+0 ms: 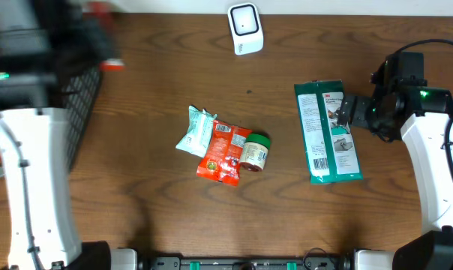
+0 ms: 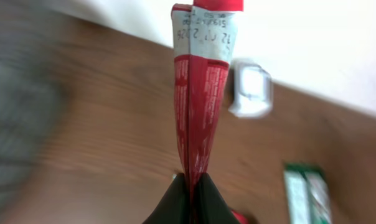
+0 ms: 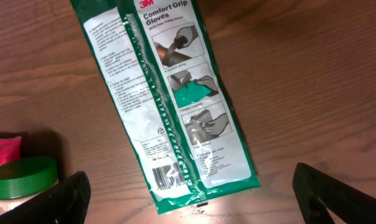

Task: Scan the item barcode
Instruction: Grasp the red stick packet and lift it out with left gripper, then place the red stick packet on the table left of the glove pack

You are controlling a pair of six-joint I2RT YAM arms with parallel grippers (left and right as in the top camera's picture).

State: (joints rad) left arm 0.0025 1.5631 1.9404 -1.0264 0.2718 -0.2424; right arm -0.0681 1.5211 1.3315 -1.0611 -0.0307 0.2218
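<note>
Closed fully, the left gripper pinches the lower end of a flat red film packet with a pale-blue printed band. The packet stands upright and edge-on in the wrist view, clear of the tabletop near its far left corner; the overhead view blurs this arm. Beyond the packet, a small white barcode scanner stands at the far edge, near the middle. No barcode shows from this angle, and which face carries it cannot be told. The right gripper, jaws spread wide and holding nothing, hovers over a long green-and-white glove pack lying flat toward the right edge. At the centre lie a pale-green pouch, an orange-red pouch and a small green-lidded jar, touching one another. A grey basket sits at the left edge. Handling: the packet looks light, thin and pliable, and its glossy film is probably slippery, so it may droop or twist when tilted. The crimped end seam is likely the stiffest hold and leaves both faces uncovered for the scanner. A pinch across the middle would risk hiding the code.
</note>
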